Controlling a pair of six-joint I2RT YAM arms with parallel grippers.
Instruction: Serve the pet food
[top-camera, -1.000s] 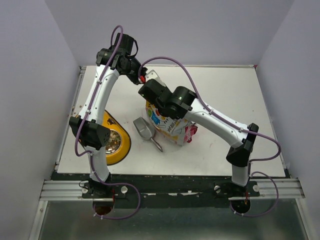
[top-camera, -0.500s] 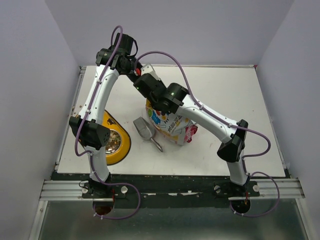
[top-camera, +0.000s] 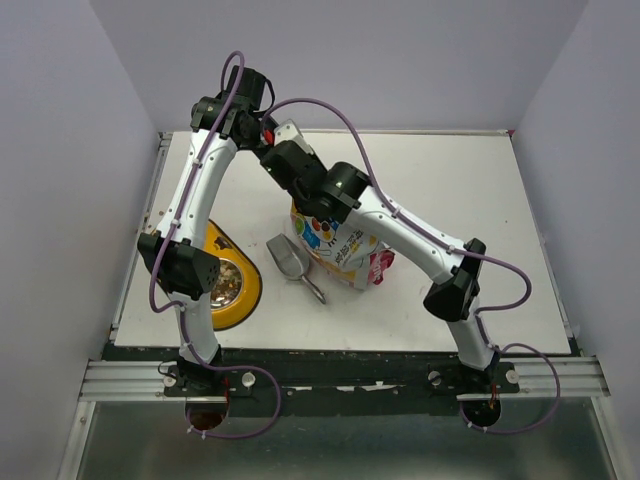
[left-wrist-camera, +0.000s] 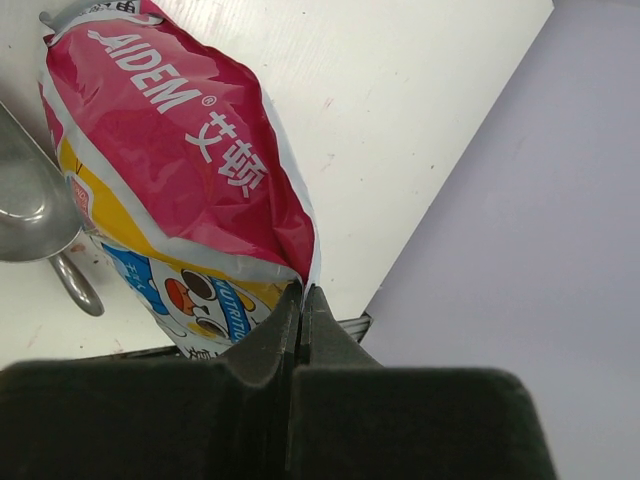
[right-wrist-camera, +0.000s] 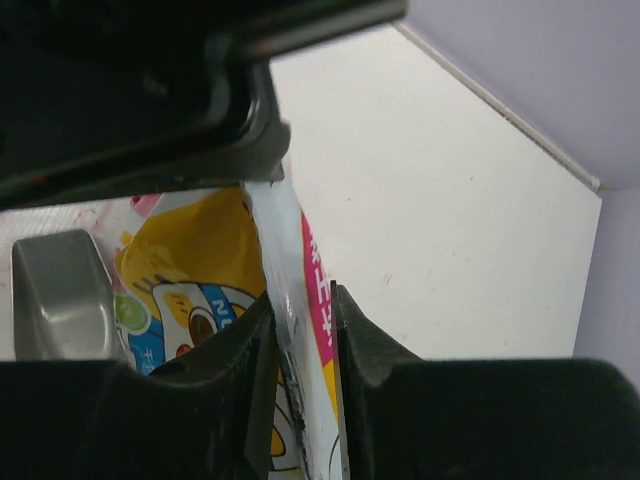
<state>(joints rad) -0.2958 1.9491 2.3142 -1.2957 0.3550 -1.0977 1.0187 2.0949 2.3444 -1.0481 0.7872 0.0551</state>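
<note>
The pet food bag (top-camera: 345, 250), yellow-white with cartoon print and a red edge, stands upright mid-table; the pellets themselves are hidden inside it. My left gripper (left-wrist-camera: 302, 290) is shut on the bag's (left-wrist-camera: 170, 170) top corner, up at the far side (top-camera: 270, 142). My right gripper (right-wrist-camera: 300, 295) sits just beside it on the same top edge (top-camera: 288, 165). Its jaws stand slightly apart with the bag's (right-wrist-camera: 190, 250) sealed rim between them. The silver scoop (top-camera: 290, 260) lies on the table left of the bag.
The yellow feeder (top-camera: 247, 297) sits at the near left, partly under my left arm. The scoop also shows in the left wrist view (left-wrist-camera: 25, 200) and the right wrist view (right-wrist-camera: 55, 290). The white table's back edge meets a purple wall (left-wrist-camera: 560, 200).
My right arm has slid up and left along the bag's top toward the left gripper, and its jaws have parted. The left gripper and the bag have stayed put.
</note>
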